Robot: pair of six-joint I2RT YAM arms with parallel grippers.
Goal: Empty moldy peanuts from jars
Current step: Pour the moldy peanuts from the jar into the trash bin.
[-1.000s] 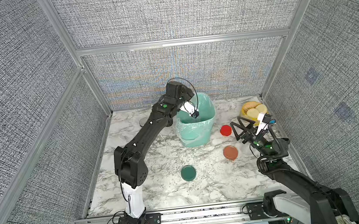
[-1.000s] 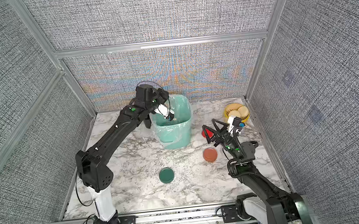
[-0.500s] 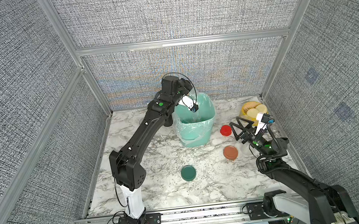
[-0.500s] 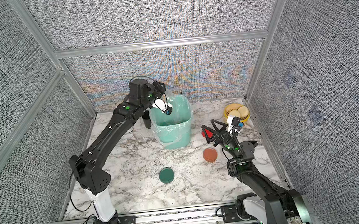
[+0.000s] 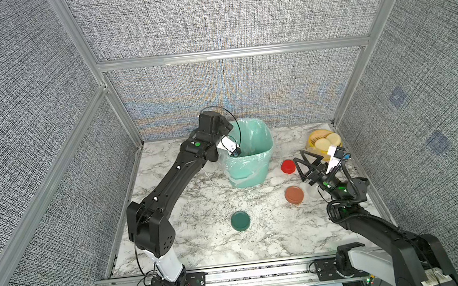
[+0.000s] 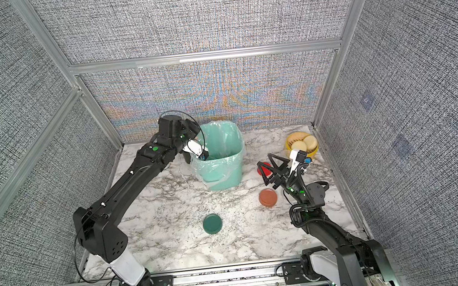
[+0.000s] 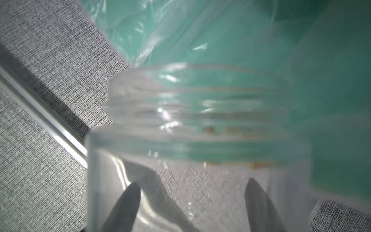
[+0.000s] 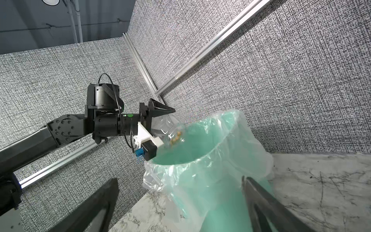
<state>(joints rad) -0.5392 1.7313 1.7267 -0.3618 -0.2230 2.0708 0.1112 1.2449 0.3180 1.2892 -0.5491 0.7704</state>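
A: Quick, what is the left gripper (image 7: 191,181) doing?
B: Its fingers pinch a clear jar (image 8: 174,131). The lid is off, and the jar is tipped with its mouth over the opening of the teal bin (image 5: 254,173).

A: What's in the jar?
B: A few moldy peanuts (image 8: 176,138) sit right at the mouth, and the rest of the jar looks clear. The left wrist view is blurry and shows only tan specks by the threads.

A: And the bin?
B: It's lined with a clear plastic bag (image 8: 156,180). He cannot tell what lies at the bottom.

A: What about the right gripper (image 5: 303,161)?
B: Its fingers are spread wide with nothing between them. It hangs above the bench (image 5: 203,239), just beside the red lid (image 5: 288,166).

A: Any other lids?
B: The terracotta lid (image 5: 294,194) is near the right arm and the green lid (image 5: 240,220) is toward the front middle. Both lie flat on the bench, well apart. He cannot tell whether the red one sits on a jar.

A: Anything else?
B: A yellow bowl (image 5: 312,135) in the back right corner holds cream discs (image 5: 333,138).
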